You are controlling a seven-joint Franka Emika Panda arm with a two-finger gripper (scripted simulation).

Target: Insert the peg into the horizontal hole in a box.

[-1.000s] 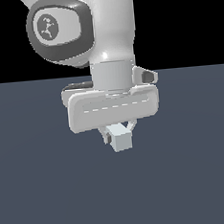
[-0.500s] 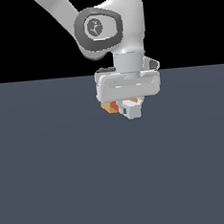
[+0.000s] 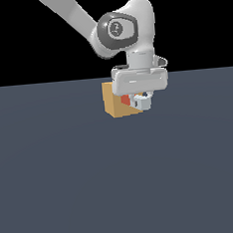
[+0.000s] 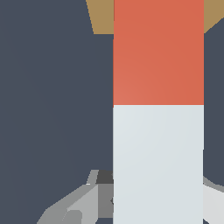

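Swung toward the exterior view's right since a moment ago, now low beside the small tan-orange cube box point(image 3: 115, 104). Grey-white claw point(image 3: 140, 102) clamped on the long white bar peg point(image 4: 158, 131), red-orange end forward against the box, presumably for entering the unseen hole.

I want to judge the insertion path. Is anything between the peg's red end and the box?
Nothing visible. In the wrist view the peg points its red end at the box, with only bare floor around it. The hole itself is hidden.
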